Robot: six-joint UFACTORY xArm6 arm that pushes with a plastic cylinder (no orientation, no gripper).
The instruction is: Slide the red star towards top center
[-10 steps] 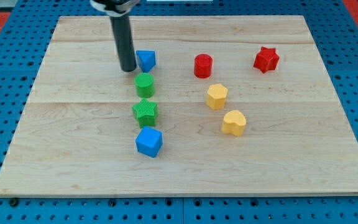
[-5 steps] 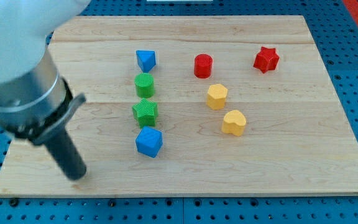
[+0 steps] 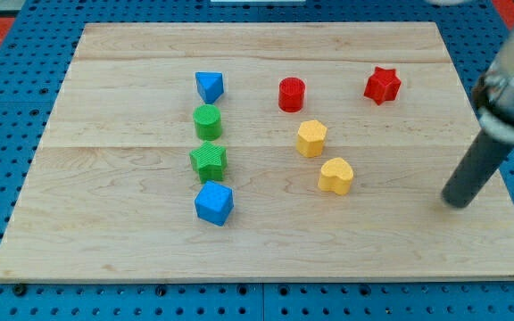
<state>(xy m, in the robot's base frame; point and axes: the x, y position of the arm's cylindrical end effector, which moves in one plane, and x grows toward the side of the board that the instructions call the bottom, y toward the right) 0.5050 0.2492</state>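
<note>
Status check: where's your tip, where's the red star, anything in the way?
My tip at the view's lower right, touching no block. Red star sits upper right, untouched. Red cylinder lies left of it, near the path to top center.

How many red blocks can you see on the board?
2. The red cylinder sits near the top middle, and the red star is at the upper right. None look hidden.

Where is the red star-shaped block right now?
The red star-shaped block sits near the view's top right of the wooden board, right of the red cylinder block; my tip is below it, apart.
</note>
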